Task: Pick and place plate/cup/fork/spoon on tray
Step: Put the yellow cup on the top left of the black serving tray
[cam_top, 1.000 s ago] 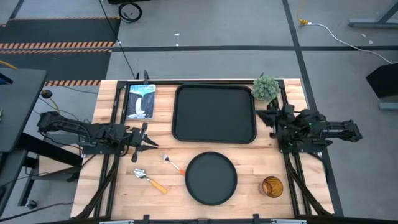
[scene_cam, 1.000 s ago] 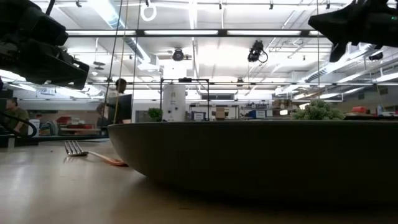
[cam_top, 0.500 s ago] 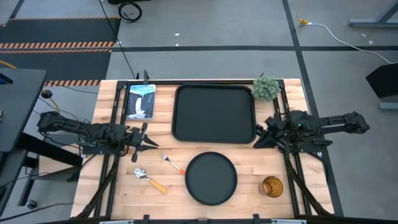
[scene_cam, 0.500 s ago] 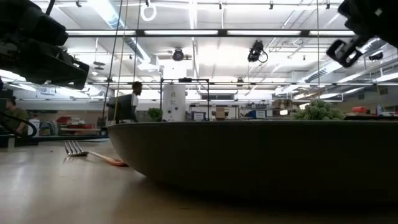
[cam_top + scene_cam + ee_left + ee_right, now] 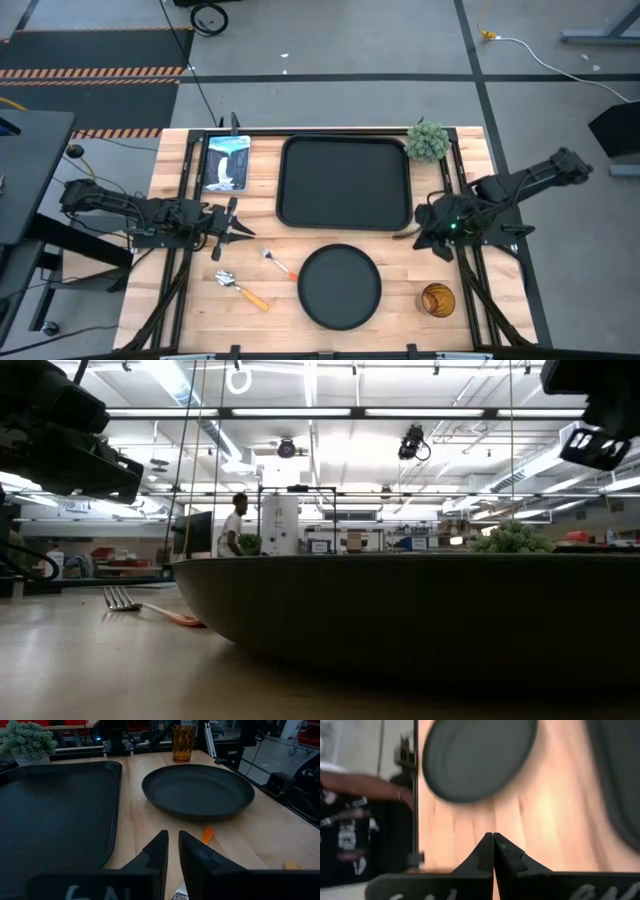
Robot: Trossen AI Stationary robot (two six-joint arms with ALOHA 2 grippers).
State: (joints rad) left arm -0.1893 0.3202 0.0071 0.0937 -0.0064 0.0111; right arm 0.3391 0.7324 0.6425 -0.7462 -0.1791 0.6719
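The black rectangular tray [image 5: 345,183] lies at the table's far middle. The round black plate [image 5: 340,287] lies near the front edge, flat on the wood; it also shows in the left wrist view [image 5: 197,790]. The amber cup [image 5: 437,299] stands upright to the right of the plate. The fork [image 5: 278,263] and the spoon [image 5: 240,290] lie to the left of the plate. My left gripper [image 5: 240,232] is shut and empty, to the left of the fork. My right gripper [image 5: 405,233] is shut and empty, above the wood by the tray's near right corner.
A small green plant [image 5: 427,141] stands at the tray's far right corner. A blue-white picture panel [image 5: 226,162] lies to the left of the tray. Bare wood shows between tray and plate. A person walks in the room behind the table [image 5: 233,525].
My right gripper has swung from beside the plant toward the table's near edge, turning until it points toward the plate. It has stayed shut. The things on the table have not moved.
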